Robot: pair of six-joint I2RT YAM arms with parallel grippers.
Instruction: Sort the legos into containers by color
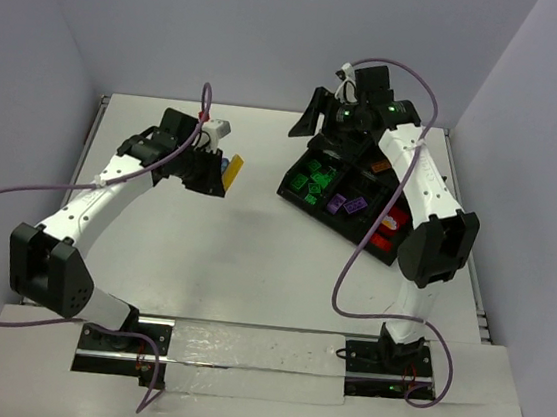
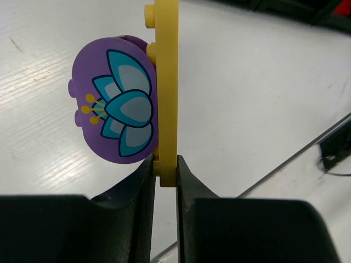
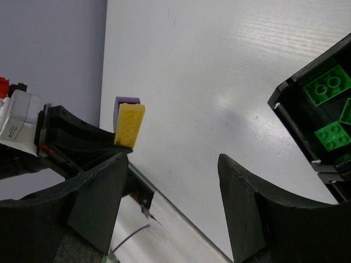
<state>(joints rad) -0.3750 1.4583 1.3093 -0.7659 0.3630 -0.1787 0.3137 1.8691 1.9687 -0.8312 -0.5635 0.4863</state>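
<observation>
The step in hand looked to be splitting a two-colour cluster so each part could go to its own bin. The left gripper (image 2: 165,164) was pinched tight on the bottom edge of a thin yellow plate (image 2: 165,82), holding it upright and clear of the white table (image 1: 253,256). It sat left of centre in the top view, well apart from the black tray (image 1: 291,185) at the upper right. The right gripper (image 3: 173,164) stood spread wide with nothing between its fingers, hovering over the far end of the tray and facing the cluster across open table.

To do this well, the right gripper would need to come across and close on the purple piece (image 2: 118,109) alone. It should take that piece by its rounded rim, away from the yellow plate, then peel or twist it off while the left gripper kept its pinch firm. The left grip was narrow and low on the plate, so a hard pull could lever the plate out of the fingers. A short twist close to the join seemed safer.

The purple piece was a flat rounded tile printed with a blue and teal flower with yellow stamens. It was stuck to the left face of the plate in the left wrist view, and studs showed along the plate's edge. In the tray, green bricks (image 1: 313,184) filled the near-left bin, purple bricks (image 1: 344,204) lay in the next, and red bricks (image 1: 387,226) sat toward the right end.
</observation>
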